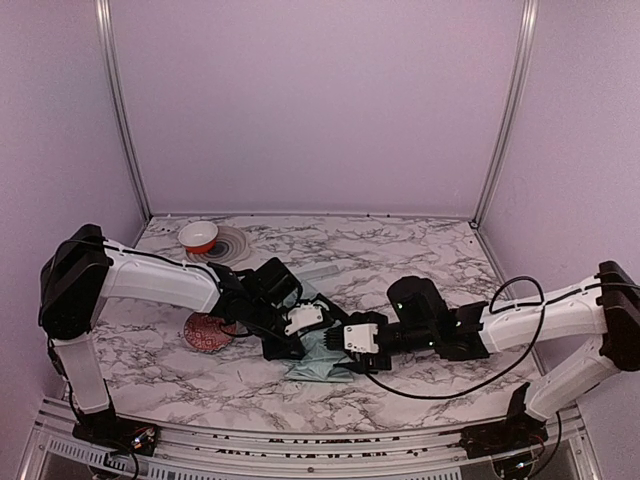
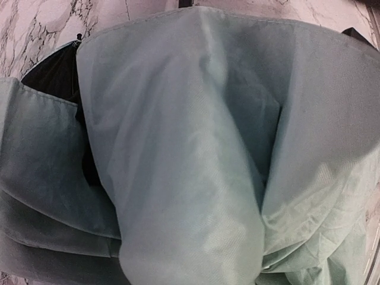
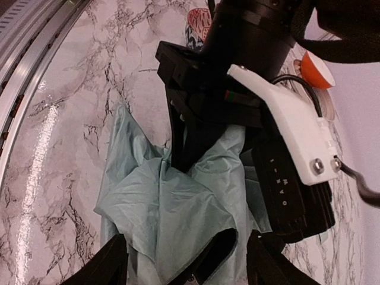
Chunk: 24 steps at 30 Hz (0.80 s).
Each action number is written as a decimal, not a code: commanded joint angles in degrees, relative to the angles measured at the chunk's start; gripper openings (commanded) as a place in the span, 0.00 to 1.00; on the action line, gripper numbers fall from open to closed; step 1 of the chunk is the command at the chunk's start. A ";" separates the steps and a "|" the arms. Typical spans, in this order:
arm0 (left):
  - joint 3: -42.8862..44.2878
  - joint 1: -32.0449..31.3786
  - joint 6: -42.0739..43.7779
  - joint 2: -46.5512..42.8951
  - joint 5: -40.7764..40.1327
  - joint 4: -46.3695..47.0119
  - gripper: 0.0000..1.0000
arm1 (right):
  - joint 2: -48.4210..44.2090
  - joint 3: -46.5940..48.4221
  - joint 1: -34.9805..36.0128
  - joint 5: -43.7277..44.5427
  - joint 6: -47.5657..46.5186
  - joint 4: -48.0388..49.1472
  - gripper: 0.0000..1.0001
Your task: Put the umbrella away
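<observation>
Bunched umbrella [image 1: 322,358] fabric lies central on the worktop [image 1: 400,250], pinched narrowly by the left gripper [image 3: 183,159] from 10 o'clock, so the right gripper [image 3: 187,265], jaws wide at 3 o'clock, should close squarely on loose folds.

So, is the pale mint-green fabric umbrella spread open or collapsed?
Collapsed: the pale mint-green umbrella lies bunched in loose folds on the marble table.

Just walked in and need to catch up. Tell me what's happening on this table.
Both arms meet over the umbrella, a crumpled heap of mint-green fabric on the marble table. The left claw is pushed down into the fabric and appears to pinch it. The right claw stands open with fabric between its fingers, gripping nothing. The umbrella lies loose, not yet bundled. A red bowl and a patterned dish sit off to the left.
</observation>
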 commanded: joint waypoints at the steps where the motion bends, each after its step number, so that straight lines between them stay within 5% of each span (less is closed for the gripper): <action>1: -0.39 -0.22 1.72 2.01 5.89 -8.02 0.25 | 4.75 3.96 0.34 0.08 -1.26 0.49 0.63; 3: -0.37 -0.15 2.45 1.96 7.67 -8.17 0.27 | 6.74 4.35 0.21 1.51 -1.72 0.71 0.54; 8: 0.64 -0.08 3.53 2.39 9.91 -9.69 0.33 | 8.47 5.93 0.12 -0.23 0.53 1.24 0.15; 11: 0.34 0.16 4.49 1.48 12.04 -9.84 0.42 | 9.41 6.13 -0.94 -1.08 3.16 0.73 0.03; 15: -0.52 1.19 5.03 -0.76 14.91 -8.71 0.56 | 11.30 5.51 -6.17 -7.58 7.44 -0.15 0.00; 24: -1.78 2.04 7.46 -2.61 17.86 -7.67 0.69 | 19.86 14.73 -13.13 -22.47 17.73 -9.94 0.00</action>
